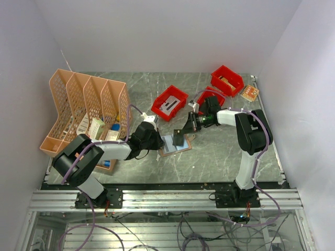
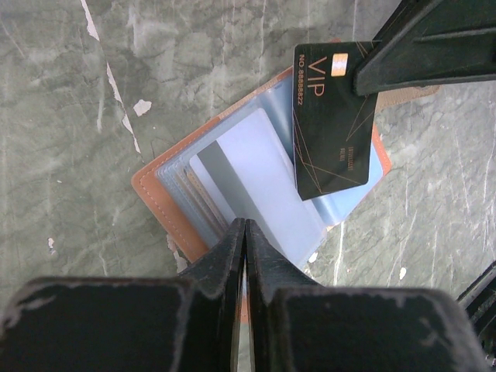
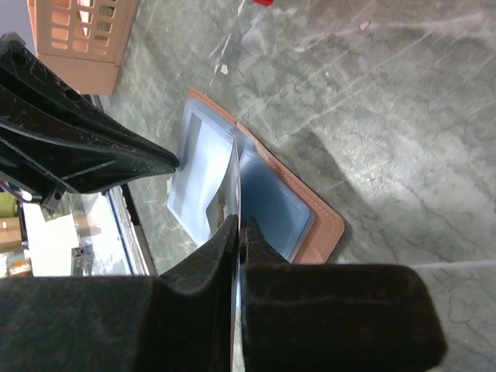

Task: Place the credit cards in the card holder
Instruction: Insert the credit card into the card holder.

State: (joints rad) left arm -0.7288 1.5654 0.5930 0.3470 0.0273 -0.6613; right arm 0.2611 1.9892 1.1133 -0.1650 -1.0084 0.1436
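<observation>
The tan card holder [image 1: 181, 149] lies open on the marble table, its clear sleeves fanned out [image 2: 151, 190] [image 3: 314, 221]. A whitish-grey credit card [image 2: 252, 167] with a dark stripe sits inside a sleeve. My right gripper [image 1: 185, 132] [image 3: 239, 225] is shut on a black VIP credit card [image 1: 179, 138] [image 2: 329, 124], held tilted, face up, over the holder's right half. My left gripper [image 1: 158, 142] [image 2: 245, 225] is shut at the holder's near-left edge and pinches a sleeve. A light blue panel [image 2: 360, 194] shows under the black card; I cannot tell whether it is a card or a sleeve.
A peach mesh file rack [image 1: 86, 104] stands at the left. Three red bins [image 1: 169, 103] [image 1: 227, 79] [image 1: 211, 97] sit behind the holder, with a small orange item [image 1: 249, 93] at the far right. The metal rail [image 1: 167, 198] runs along the near edge.
</observation>
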